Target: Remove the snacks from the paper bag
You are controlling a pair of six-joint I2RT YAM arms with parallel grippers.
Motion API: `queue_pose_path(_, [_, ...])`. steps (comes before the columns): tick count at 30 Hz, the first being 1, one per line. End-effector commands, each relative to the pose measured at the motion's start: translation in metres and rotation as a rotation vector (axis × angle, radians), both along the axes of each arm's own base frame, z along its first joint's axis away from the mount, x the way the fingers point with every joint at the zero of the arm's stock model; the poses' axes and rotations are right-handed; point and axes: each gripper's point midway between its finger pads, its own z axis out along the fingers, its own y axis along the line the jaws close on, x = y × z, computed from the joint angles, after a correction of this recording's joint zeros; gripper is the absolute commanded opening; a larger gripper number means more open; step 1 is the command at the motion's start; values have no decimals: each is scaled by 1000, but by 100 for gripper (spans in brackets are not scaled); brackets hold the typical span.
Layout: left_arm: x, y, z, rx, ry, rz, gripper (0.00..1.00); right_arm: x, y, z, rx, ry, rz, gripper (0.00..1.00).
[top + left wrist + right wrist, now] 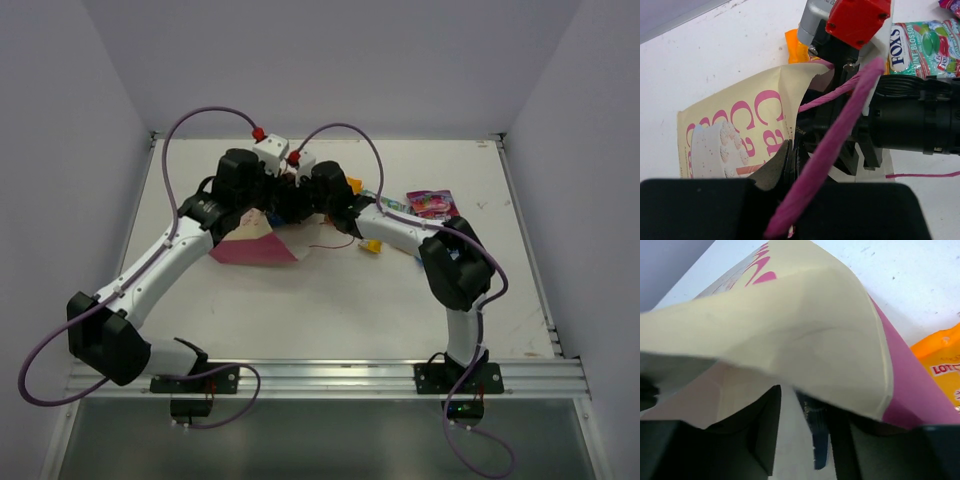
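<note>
Paper is the weak part here: the paper bag [255,245] lies tipped on its side on the table [350,310], left of centre toward the far edge, its mouth facing both grippers; it looks light and floppy, likely to slide or crumple if tugged, so the rim is the sensible hold; the left gripper [789,161] is pinched together on that rim, near the thin cord handle [822,98]; the right gripper [802,436] is inside the mouth, fingers apart around a dark blue packet [820,445], not visibly closed on it; glossy film will probably slip, so its flat edge suits best; an orange packet [940,365], a green mint packet [925,47] and a purple packet [432,203] lie outside, toward the far right.
</note>
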Motion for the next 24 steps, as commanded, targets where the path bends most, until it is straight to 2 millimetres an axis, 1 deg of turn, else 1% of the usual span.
queue_pose_path(1, [-4, -5, 31, -70, -54, -19, 0, 6, 15, 17, 46, -58, 52, 41])
queue_pose_path(3, [-1, -1, 30, -63, -63, 3, 0, 0, 11, 23, 52, -65, 58, 27])
queue_pose_path(4, [0, 1, 27, -56, -62, 12, 0, -2, 8, 29, 55, -77, 57, 14])
queue_pose_path(5, [2, 5, 23, -40, -65, 33, 0, -7, 3, 27, 46, -74, 59, 8])
queue_pose_path(6, [5, 7, 19, -29, -66, 49, 0, -13, -3, 48, 59, -104, 54, 2])
queue_pose_path(7, [6, 10, 13, -13, -57, 64, 0, -17, -8, 56, 62, -108, 56, 0])
queue_pose_path(8, [10, 16, 7, 13, -50, 96, 0, -23, -13, 61, 59, -110, 59, 0])
queue_pose_path(9, [11, 19, 3, 27, -47, 112, 0, -30, -22, 83, 65, -135, 58, 0])
queue_pose_path(11, [16, 28, -5, 67, -45, 160, 0, -36, -35, 99, 60, -140, 51, 0])
queue_pose_path(12, [19, 31, -11, 84, -36, 173, 0, -40, -44, 101, 40, -124, 43, 0])
queue_pose_path(13, [20, 34, -16, 100, -29, 184, 0, -37, -57, 123, 61, -155, 16, 0])
queue_pose_path(15, [24, 40, -27, 133, -11, 216, 0, -42, -75, 128, 48, -116, -3, 0])
queue_pose_path(16, [25, 41, -32, 142, -4, 222, 0, -40, -91, 144, 66, -127, -20, 0])
queue_pose_path(17, [27, 43, -37, 154, 5, 234, 0, -39, -100, 155, 75, -131, -34, 0])
queue_pose_path(18, [27, 45, -42, 162, 13, 238, 0, -38, -110, 159, 73, -117, -52, 0])
queue_pose_path(19, [28, 44, -44, 165, 16, 240, 0, -32, -125, 167, 78, -120, -82, 0])
queue_pose_path(20, [28, 46, -48, 175, 25, 248, 0, -32, -133, 188, 98, -147, -90, 0])
queue_pose_path(21, [28, 47, -51, 179, 31, 251, 0, -31, -142, 190, 87, -129, -108, 0])
queue_pose_path(22, [28, 47, -54, 183, 35, 254, 0, -24, -155, 199, 94, -135, -138, 0])
queue_pose_path(23, [29, 50, -56, 192, 37, 267, 0, -24, -161, 217, 115, -159, -141, 0])
queue_pose_path(24, [29, 52, -56, 195, 37, 272, 0, -22, -167, 222, 122, -154, -158, 0])
